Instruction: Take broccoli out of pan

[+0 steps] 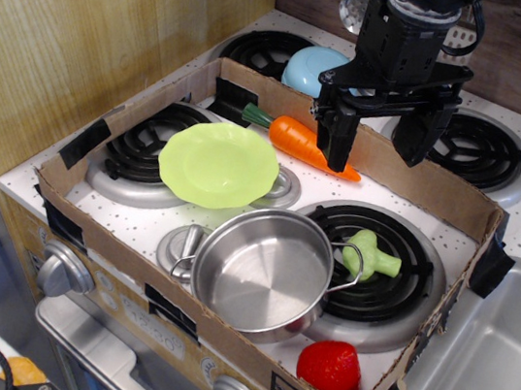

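The light-green toy broccoli (371, 256) lies on its side on the front right burner, just right of the pan's wire handle and outside the pan. The shiny steel pan (263, 270) stands empty at the front of the cardboard tray. My gripper (374, 141) hangs open and empty well above the burner, over the tray's back wall, up and behind the broccoli.
A cardboard tray (455, 203) walls in the stove top. Inside it are a lime-green plate (218, 163), an orange carrot (303, 142) at the back and a red toy (329, 368) at the front right. A blue bowl (314, 69) sits behind the tray. A sink (492, 387) lies to the right.
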You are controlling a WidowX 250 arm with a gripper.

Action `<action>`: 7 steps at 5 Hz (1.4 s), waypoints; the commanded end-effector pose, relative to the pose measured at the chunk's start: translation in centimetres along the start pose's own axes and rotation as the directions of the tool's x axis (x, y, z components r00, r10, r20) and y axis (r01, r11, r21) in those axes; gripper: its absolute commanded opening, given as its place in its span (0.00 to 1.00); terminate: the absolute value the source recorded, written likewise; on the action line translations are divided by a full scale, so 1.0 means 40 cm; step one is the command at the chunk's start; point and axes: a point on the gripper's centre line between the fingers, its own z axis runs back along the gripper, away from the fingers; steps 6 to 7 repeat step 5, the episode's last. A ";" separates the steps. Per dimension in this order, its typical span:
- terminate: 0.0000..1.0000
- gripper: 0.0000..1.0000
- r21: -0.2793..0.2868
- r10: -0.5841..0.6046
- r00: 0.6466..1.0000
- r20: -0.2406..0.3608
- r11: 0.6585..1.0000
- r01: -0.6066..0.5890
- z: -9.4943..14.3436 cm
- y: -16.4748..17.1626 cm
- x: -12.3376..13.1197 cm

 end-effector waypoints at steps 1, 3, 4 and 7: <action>0.00 1.00 -0.072 0.004 0.999 0.041 0.997 -0.001 0.073 -0.032 0.008; 0.00 1.00 -0.072 0.004 0.999 0.041 0.997 -0.001 0.073 -0.032 0.008; 0.00 1.00 -0.072 0.004 0.999 0.041 0.997 -0.001 0.073 -0.032 0.008; 1.00 1.00 -0.072 0.004 0.999 0.041 0.997 -0.001 0.073 -0.032 0.008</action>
